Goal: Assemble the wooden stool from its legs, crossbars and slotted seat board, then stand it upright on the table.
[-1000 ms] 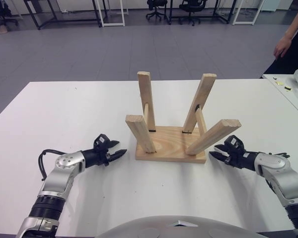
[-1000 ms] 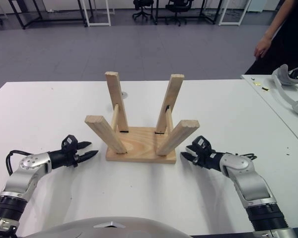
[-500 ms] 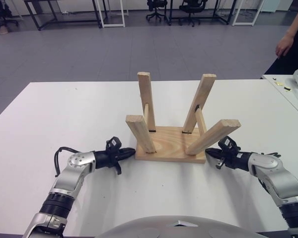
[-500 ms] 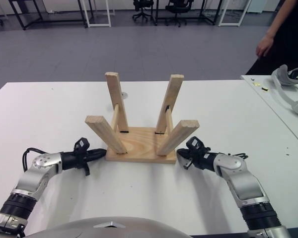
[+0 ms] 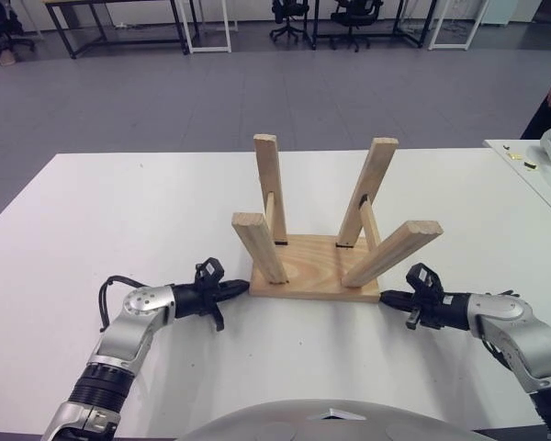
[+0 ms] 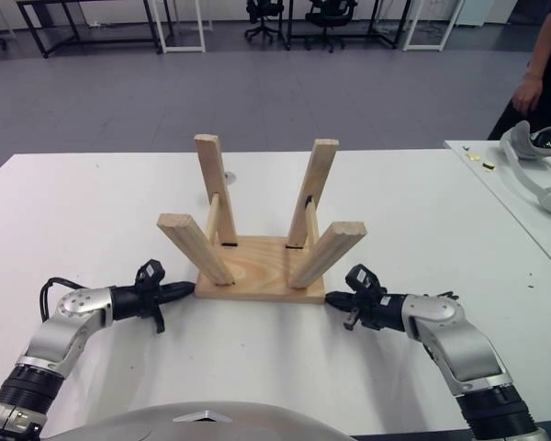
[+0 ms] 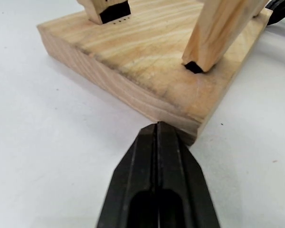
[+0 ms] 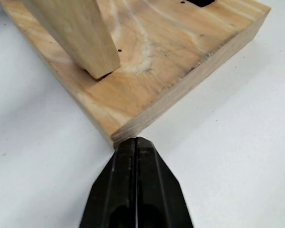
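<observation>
The wooden stool lies upside down in the middle of the white table (image 5: 119,202), its seat board (image 5: 317,274) flat on the surface and its legs (image 5: 259,246) slanting upward, joined by crossbars (image 5: 371,224). My left gripper (image 5: 242,288) is shut, its tip at the board's near left corner (image 7: 192,129). My right gripper (image 5: 387,296) is shut too, its tip touching the near right corner (image 8: 115,137). Both lie low on the table, pointing inward at the board.
A second table (image 6: 514,184) at the right carries a white headset (image 6: 538,165). A black cable (image 5: 107,294) loops by my left wrist. Open white tabletop lies around the stool.
Both grippers closed their fingers and slid inward along the table until their tips reached the board's near corners. The stool has stayed put.
</observation>
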`<state>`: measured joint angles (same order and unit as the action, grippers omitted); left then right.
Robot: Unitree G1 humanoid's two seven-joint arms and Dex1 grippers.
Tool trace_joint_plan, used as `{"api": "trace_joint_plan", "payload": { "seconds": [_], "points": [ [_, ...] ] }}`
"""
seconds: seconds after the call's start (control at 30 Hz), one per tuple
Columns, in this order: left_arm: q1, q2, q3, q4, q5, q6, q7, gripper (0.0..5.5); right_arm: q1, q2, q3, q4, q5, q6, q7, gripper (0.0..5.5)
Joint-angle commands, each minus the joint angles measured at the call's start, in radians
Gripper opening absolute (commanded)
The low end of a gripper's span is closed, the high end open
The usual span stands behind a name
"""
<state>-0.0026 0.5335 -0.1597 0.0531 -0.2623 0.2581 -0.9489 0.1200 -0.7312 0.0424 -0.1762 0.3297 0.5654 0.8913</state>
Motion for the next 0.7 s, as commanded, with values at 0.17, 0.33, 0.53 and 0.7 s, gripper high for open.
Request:
{"api": "trace_joint_plan", "payload": {
  "seconds": [0.17,0.33,0.53,0.7],
  "points": [
    [-0.153,0.075,0.029,-0.33,-0.161,0.211,-0.113,0.03,-0.105,-0.034,-0.097,-0.224,0.265,0.144,0.142,0.0],
    [-0.235,0.083,0.083,-0.385,-0.214,0.293,-0.119,0.03,-0.204,-0.05,-0.174,-0.29,0.43,0.263,0.154,0.0],
    [-0.231,0.07,0.093,-0.389,-0.221,0.325,-0.134,0.03,-0.227,-0.032,-0.195,-0.248,0.441,0.286,0.127,0.0],
    [-0.252,0.051,0.17,-0.41,-0.338,0.436,-0.126,0.03,-0.289,0.012,-0.252,-0.124,0.416,0.351,0.0,0.0]
  ]
}}
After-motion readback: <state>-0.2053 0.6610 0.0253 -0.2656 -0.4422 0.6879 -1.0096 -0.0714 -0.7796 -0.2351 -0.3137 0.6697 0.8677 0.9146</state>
